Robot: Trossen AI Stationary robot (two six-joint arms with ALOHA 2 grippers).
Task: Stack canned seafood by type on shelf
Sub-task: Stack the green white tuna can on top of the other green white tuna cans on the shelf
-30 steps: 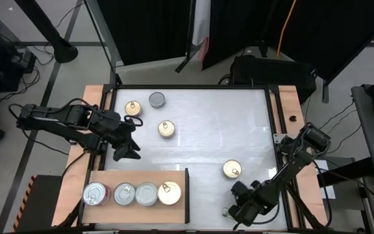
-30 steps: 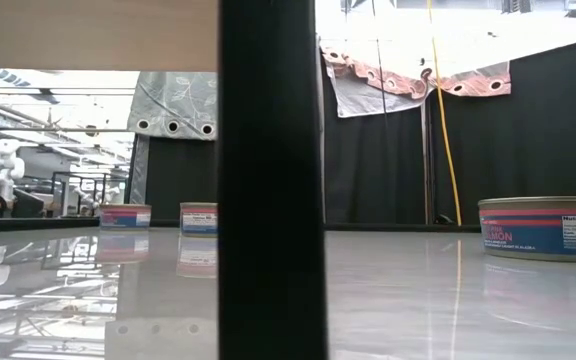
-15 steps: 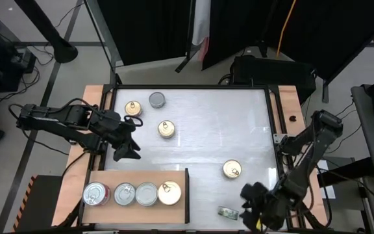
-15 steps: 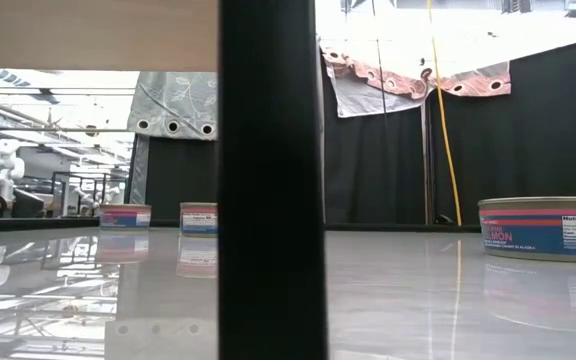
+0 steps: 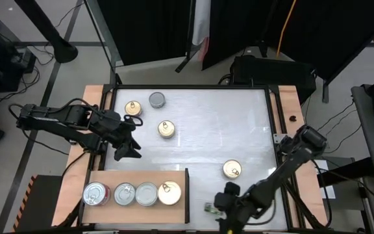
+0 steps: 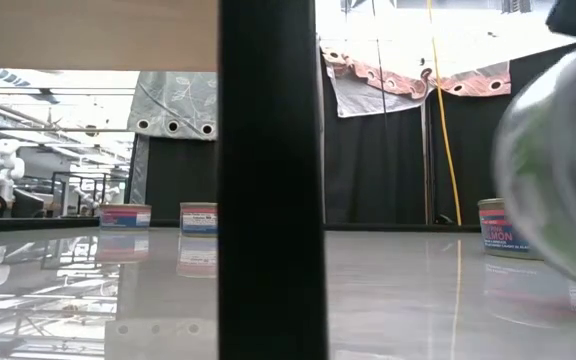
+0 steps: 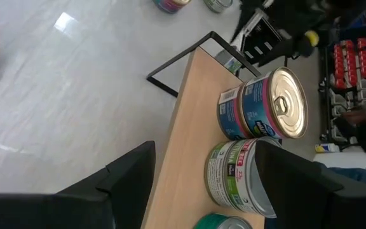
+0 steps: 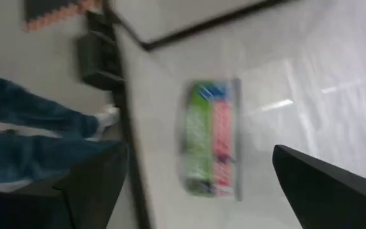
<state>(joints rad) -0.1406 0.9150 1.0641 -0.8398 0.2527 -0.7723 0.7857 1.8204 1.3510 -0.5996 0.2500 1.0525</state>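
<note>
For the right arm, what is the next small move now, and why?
Probably the right gripper should advance over the green-and-pink-labelled can and close. In its wrist view the jaws stand open with the can on its edge between them, not yet gripped, near the table's front edge. The shelf holds four stacks. The left gripper waits above it.

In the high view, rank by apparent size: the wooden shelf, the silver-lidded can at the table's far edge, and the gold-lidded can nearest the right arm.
1. Wooden shelf, by far the largest.
2. Gold-lidded can.
3. Silver-lidded can; it looks only slightly smaller, so treat these two as near alike.
</note>
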